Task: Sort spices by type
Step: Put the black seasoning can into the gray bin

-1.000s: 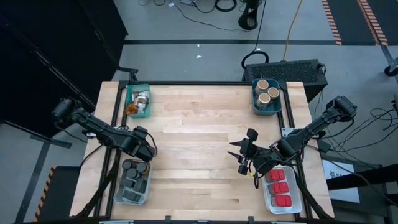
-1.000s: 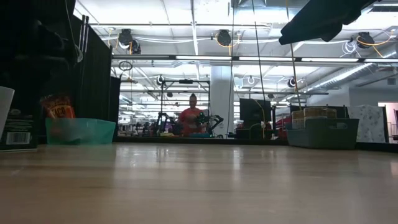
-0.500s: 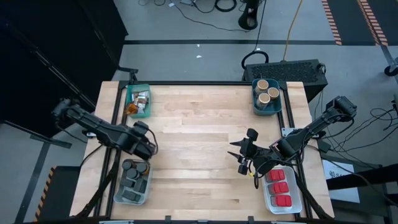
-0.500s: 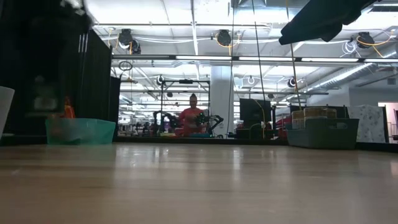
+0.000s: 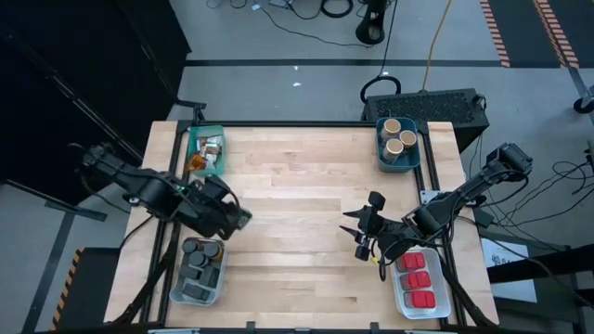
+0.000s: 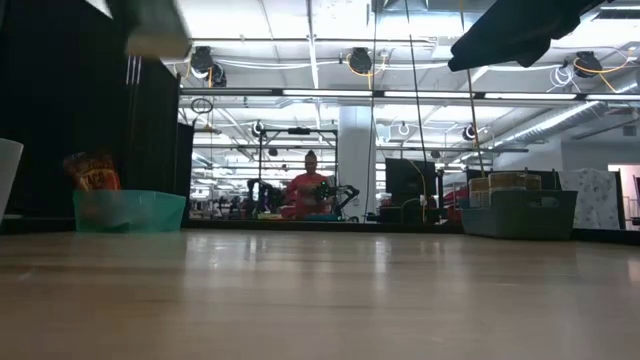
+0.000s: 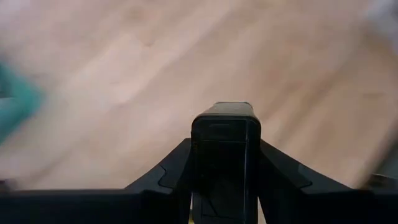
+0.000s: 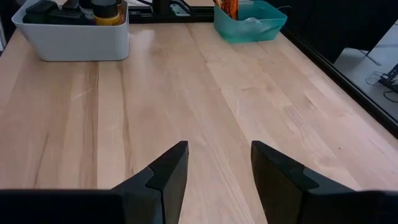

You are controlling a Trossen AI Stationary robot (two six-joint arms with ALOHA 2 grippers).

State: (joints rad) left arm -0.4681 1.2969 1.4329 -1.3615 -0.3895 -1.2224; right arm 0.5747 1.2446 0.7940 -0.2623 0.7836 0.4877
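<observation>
My left gripper (image 5: 230, 215) hangs above the table's left part, just beyond the white bin (image 5: 176, 289) of dark jars, and is shut on a black squarish tin (image 7: 225, 155). My right gripper (image 5: 362, 227) stands open over the bare wood at the right, next to the white bin (image 5: 399, 299) of red tins (image 5: 418, 281). Its fingers (image 8: 168, 174) have nothing between them. Printed packets (image 5: 210, 148) lie in the teal bin (image 5: 193, 139) at the far left. Tan cylinders (image 5: 397, 139) stand in the bin (image 5: 382, 160) at the far right. My left gripper pinches the black tin between its two fingers (image 7: 168, 177), one on each of its narrow sides (image 7: 198, 163). The fingers slant down from the table's left side. The tin sticks out past the fingertips and is lifted clear of the table and the bin.
The four bins sit at the table's corners, and bare wood (image 5: 297, 195) lies between them. A black frame rail (image 5: 172, 186) runs along the table's left edge. Beyond the far edge the low view shows a workshop with a person (image 6: 308, 190) far off.
My left gripper has risen from the white bin of dark jars with the black tin in its hold. It has gone a little toward the table's middle and tipped as it rose. The tin, low at the bin a second ago, now hangs clear above the wood.
</observation>
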